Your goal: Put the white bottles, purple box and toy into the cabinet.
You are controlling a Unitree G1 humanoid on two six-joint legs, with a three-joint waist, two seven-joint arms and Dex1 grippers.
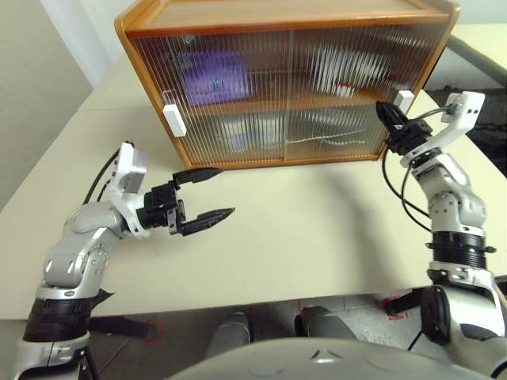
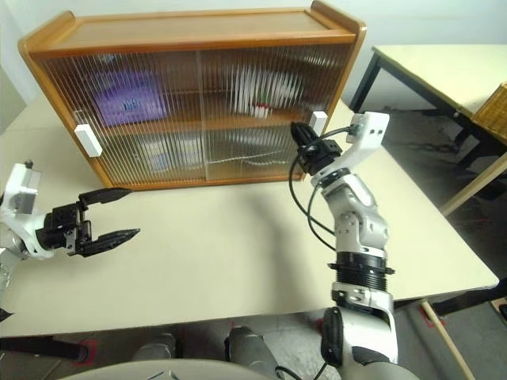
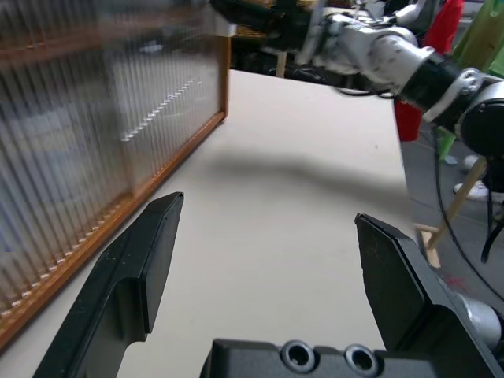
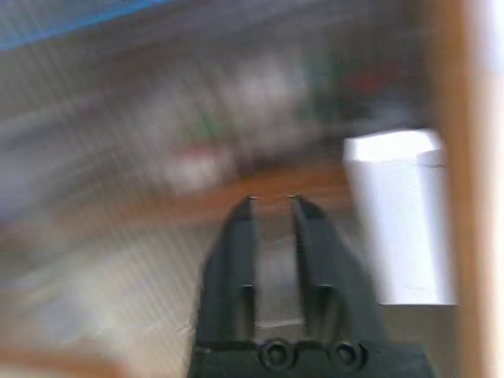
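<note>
Left tool (image 1: 212,192) over worktop (image 1: 301,229) in front of cabinet (image 1: 277,79), level, fingers spread wide, empty. Right tool (image 4: 272,201) raised at cabinet's right end, tips just beside white door handle (image 4: 402,216), fingers slightly parted with narrow gap, gripping nothing. Both ribbed doors shut. Behind them: purple box (image 1: 212,77) on upper shelf, left; toy (image 1: 342,87) upper shelf, right, blurred; pale shapes on lower shelf, likely bottles (image 1: 238,131), cannot tell.

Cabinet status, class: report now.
Left gripper open, empty, over table. Right gripper slightly parted beside white handle. Cabinet doors shut; purple box inside.
</note>
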